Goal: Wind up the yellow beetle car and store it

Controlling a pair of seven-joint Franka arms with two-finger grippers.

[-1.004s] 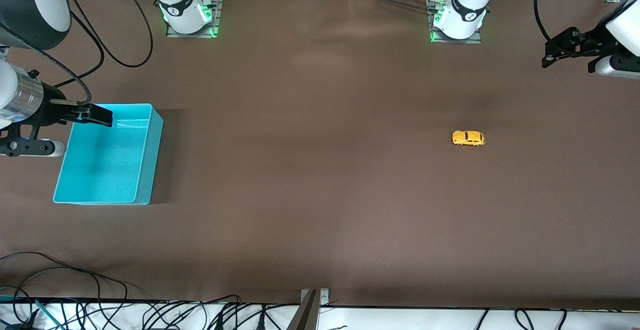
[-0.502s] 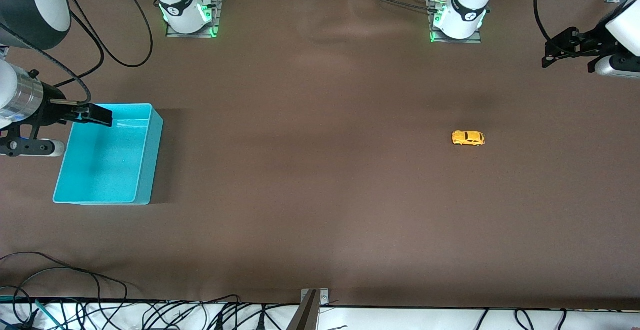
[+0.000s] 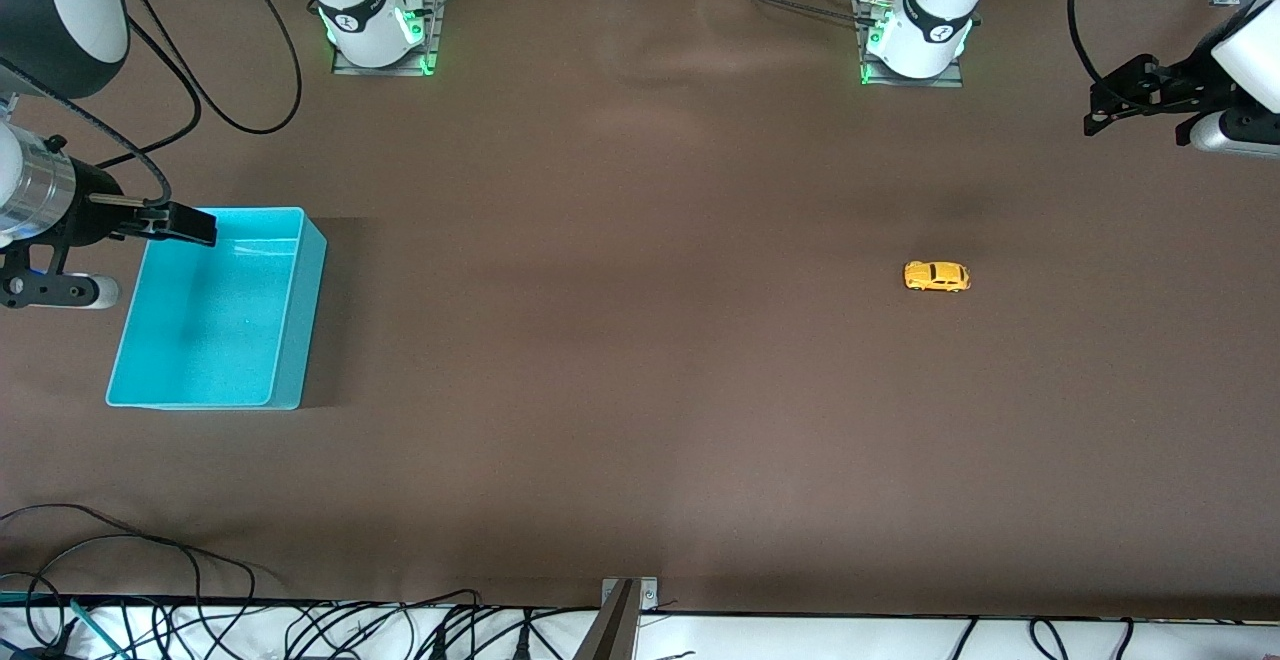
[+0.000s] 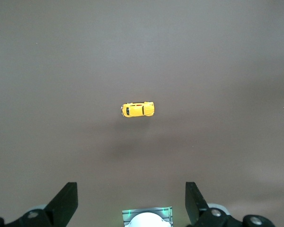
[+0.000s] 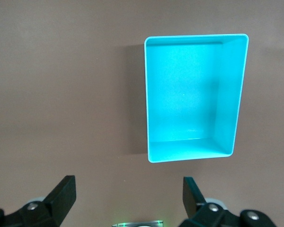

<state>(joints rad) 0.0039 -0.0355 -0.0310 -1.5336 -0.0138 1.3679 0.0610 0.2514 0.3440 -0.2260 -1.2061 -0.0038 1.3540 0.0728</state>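
Observation:
The yellow beetle car (image 3: 937, 276) stands alone on the brown table toward the left arm's end, and it also shows in the left wrist view (image 4: 137, 109). My left gripper (image 3: 1096, 108) hangs open and empty, high over the table's edge at that end, well apart from the car; its jaws show wide apart in the left wrist view (image 4: 131, 203). My right gripper (image 3: 208, 227) is open and empty over a corner of the turquoise bin (image 3: 308, 310). The right wrist view shows the open gripper (image 5: 128, 198) and the empty bin (image 5: 242, 94).
The two arm bases (image 3: 378, 25) (image 3: 915, 35) stand along the table's edge farthest from the front camera. Cables (image 3: 150, 580) lie along the near edge. A wide stretch of bare brown table (image 3: 620, 320) lies between the bin and the car.
My right gripper has shifted slightly toward the right arm's end of the table. The car, the bin and the left gripper have not moved.

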